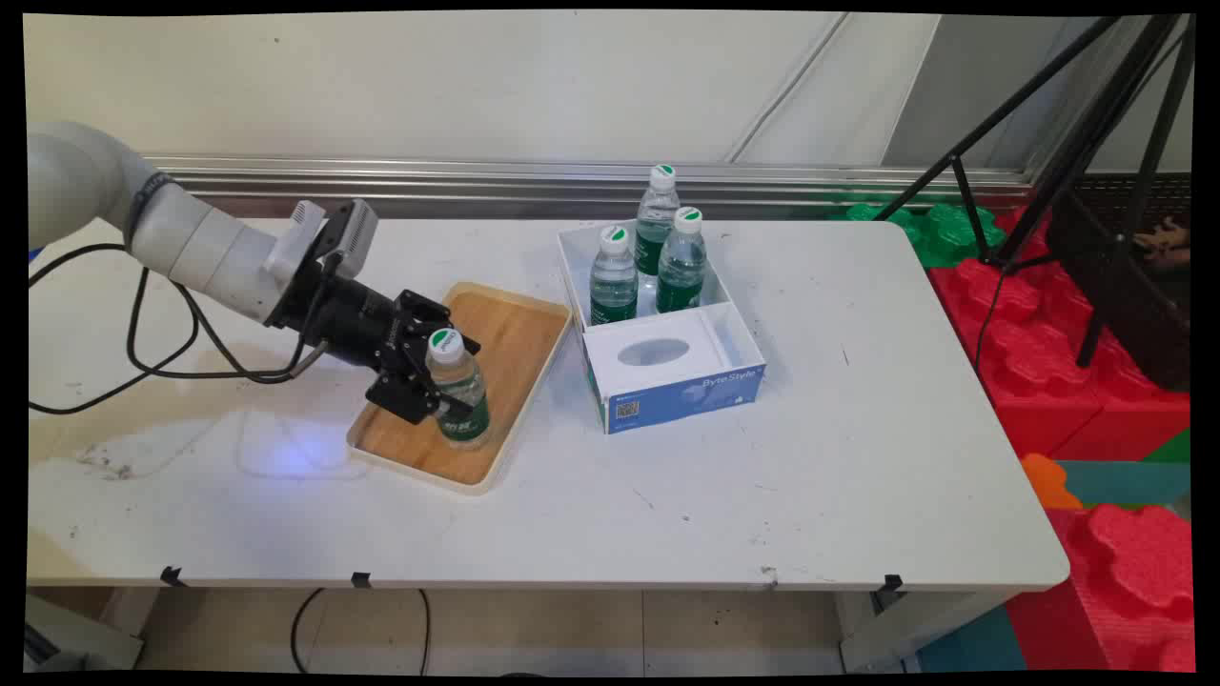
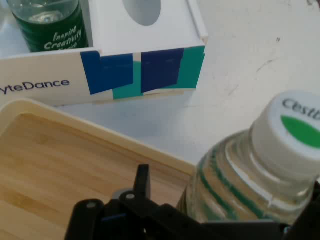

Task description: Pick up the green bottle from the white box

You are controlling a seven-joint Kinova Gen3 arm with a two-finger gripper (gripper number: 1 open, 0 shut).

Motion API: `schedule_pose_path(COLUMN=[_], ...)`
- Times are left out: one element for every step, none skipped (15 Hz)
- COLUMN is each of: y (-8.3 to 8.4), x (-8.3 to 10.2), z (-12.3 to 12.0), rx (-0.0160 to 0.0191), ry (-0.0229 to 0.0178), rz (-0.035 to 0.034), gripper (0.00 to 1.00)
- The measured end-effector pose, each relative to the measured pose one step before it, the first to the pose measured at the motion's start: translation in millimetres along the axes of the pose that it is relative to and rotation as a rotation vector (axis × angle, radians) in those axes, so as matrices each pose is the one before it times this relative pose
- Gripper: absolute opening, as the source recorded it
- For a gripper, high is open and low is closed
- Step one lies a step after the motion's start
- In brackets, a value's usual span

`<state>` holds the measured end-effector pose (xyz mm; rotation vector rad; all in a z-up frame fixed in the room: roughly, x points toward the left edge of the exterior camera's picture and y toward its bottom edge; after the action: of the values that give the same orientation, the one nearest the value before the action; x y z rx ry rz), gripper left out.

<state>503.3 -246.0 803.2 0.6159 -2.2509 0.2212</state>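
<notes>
1. Main view: the hand (image 1: pixel 434 386) reaches in low from the left and has its open fingers around a water bottle's body, one finger on each side. The fingers cover part of the green label, and the near finger's tip is hard to separate from the label.
2. Main view: the bottle stands upright, white cap up, on the near right part of a wooden tray (image 1: pixel 505 348). Whether its base rests fully on the tray or sits slightly raised cannot be told.
3. Main view: the tray lies on the white surface (image 1: pixel 667 495), holding nothing but this bottle; its left rim is partly hidden behind the hand.
4. Main view: just right of the tray stands a white and blue box (image 1: pixel 667 395). Its rear open compartment holds three upright bottles (image 1: pixel 658 262) with green labels; its front part is closed by a white panel with an oval opening.
5. Hand view: the bottle between the open fingers fills the lower right, cut off by the frame; the cap lettering is only partly legible.
6. Hand view: black linkage shows along the bottom edge, and one fingertip shows left of the bottle.
7. Hand view: the tray's rim (image 2: pixel 100 132) crosses the middle; beyond it the box (image 2: pixel 145 70) shows one bottle (image 2: pixel 47 25) at top left, cropped.
</notes>
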Motion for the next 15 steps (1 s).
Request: schedule_pose_path(y=[0.40,0.46,0.88,0.76,0.57,0.94,0.94,1.13,1.08,1.18,1.36,1.26,1.59,1.22,0.74], x=[0.32,0.97,1.09,1.13,1.00,1.45,2.09,1.97,1.58,2.14,2.43,2.44,3.29,4.05,3.91], z=[-2.00,-2.98,-3.82,-3.58,-2.95,-4.56,-5.98,-7.08,-6.43,-7.96,-8.36,-7.20,-8.68,-8.50,-7.06], rx=[0.00048,0.00095,0.00029,0.00035,0.00082,0.00095,0.00086,0.00046,0.00033,0.00025,-0.00013,-0.00045,0.00007,0.00079,0.00140], ry=[0.00391,0.00565,0.00544,0.00450,0.00362,0.00507,0.00659,0.00642,0.00538,0.00671,0.00642,0.00609,0.00820,0.00972,0.00909], rz=[-0.00180,-0.00113,-0.00078,-0.00026,0.00010,-0.00005,0.00060,-0.00008,-0.00058,-0.00091,-0.00157,-0.00193,-0.00300,-0.00394,-0.00328], gripper=[1.00,1.00,1.00,1.00,1.00,1.00,1.00,1.00,1.00,1.00,1.00,1.00,1.00,1.00,1.00])
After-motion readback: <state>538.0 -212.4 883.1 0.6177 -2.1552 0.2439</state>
